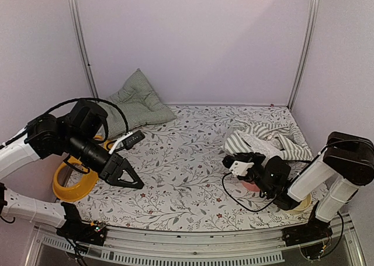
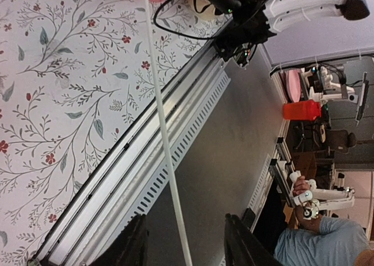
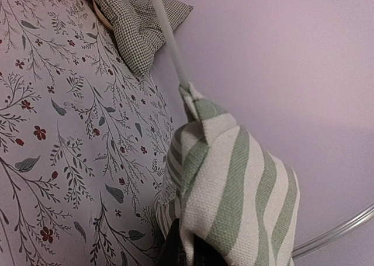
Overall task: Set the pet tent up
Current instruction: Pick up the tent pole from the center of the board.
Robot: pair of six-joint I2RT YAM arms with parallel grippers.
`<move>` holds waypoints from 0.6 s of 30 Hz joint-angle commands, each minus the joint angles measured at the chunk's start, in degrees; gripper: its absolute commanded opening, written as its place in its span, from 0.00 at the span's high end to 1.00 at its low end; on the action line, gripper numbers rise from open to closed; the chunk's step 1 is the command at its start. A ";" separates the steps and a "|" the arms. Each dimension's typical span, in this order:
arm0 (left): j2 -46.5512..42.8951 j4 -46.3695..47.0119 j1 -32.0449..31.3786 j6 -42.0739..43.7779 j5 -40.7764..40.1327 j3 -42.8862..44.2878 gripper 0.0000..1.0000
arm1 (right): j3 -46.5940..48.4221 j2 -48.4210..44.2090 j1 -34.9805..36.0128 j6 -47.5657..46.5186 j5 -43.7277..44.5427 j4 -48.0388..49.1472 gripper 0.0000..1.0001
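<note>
- My L gripper (image 1: 135,183): jaws apart, released, nothing clamped.
- Wrist cam: thin white pole (image 2: 166,143) runs lengthwise btwn my two L fingers (image 2: 133,245). It's clear of both pads, w/ a gap each side.
- L gripper hovers over front-left of the floral table (image 1: 181,178), pointing twd the middle. Yellow bowl (image 1: 71,185) sits just behind it, at the table's left edge.
- My R gripper (image 3: 184,251): jaws clenched, grasping a fold of the pet tent (image 1: 264,140) fabric. The green/white stripes rise straight up from my fingertips.
- R wrist cam: pole end goes into the cloth at the top of the fold I'm holding. The rest of the pole slants away twd the checked cushion (image 3: 131,26).
- Pet tent: crumpled heap, not standing, far-right part of the table near the R wall. It's just beyond my R gripper, w/ its near edge pulled twd me.
- Cushion is propped in the far-left corner, well apart from the tent.
- Pink bowl (image 1: 251,186) is mostly hidden under my R arm. Pale bowl rim (image 1: 304,204) peeks out by the R elbow.
- Can't tell from top cam where the pole runs btwn my two grippers; too thin.
</note>
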 commanded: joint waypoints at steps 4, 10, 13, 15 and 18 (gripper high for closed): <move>2.35 -4.42 -3.55 -0.45 2.16 3.13 0.62 | -0.54 -0.18 0.69 -0.43 1.78 2.92 1.00; 6.24 -10.47 -3.41 3.97 0.30 7.45 0.69 | -0.74 -0.28 1.08 -0.56 1.95 2.85 1.00; 8.70 -14.58 -1.39 7.83 -1.36 11.50 0.68 | -0.83 -0.19 1.14 -0.71 2.21 3.07 1.00; 9.13 -14.18 -1.21 8.14 -0.74 12.67 0.66 | -0.89 -0.19 1.18 -0.73 2.42 3.10 1.00; 10.00 -14.71 -2.01 7.82 0.22 11.92 0.68 | -0.98 -0.59 1.18 -0.93 2.65 3.18 1.00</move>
